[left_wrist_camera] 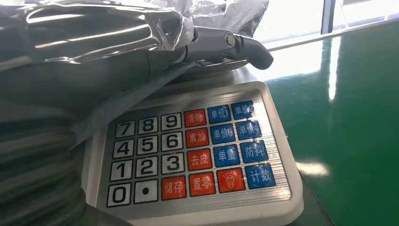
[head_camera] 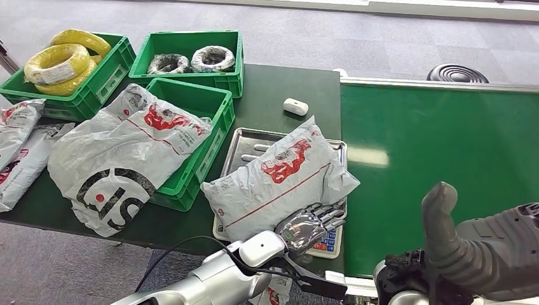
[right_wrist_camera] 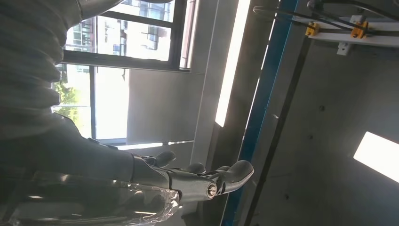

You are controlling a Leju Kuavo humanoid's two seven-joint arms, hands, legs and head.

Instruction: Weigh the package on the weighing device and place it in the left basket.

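A: Starting with the head view, where is the package (head_camera: pixel 279 178) placed?

B: It is seen lying on the metal tray of the scale (head_camera: pixel 245 143), near the front edge of the surface (head_camera: pixel 273 95), beside the green conveyor (head_camera: pixel 438 152). The left hand (head_camera: pixel 311 225) is laid against the package's near edge, fingers stretched out over the scale. A firm grip cannot be confirmed from here.

A: And the left wrist view?

B: The keypad (left_wrist_camera: pixel 193 155) of the scale is shown close up, with a finger (left_wrist_camera: pixel 244 47) stretched out beside the crinkled plastic above it. The package is judged to be touched, but whether it is held cannot be told.

A: The right wrist view?

B: The right hand (right_wrist_camera: pixel 188 181) is seen holding nothing, its fingers lightly apart and pointing upward towards ceiling and windows.

A: How far along is the task judged to be?

B: Weighing appears to be under way or done, since the package is set on the scale. Lifting it and putting it in the left basket (head_camera: pixel 197 136), where a large bag already rests, is left.
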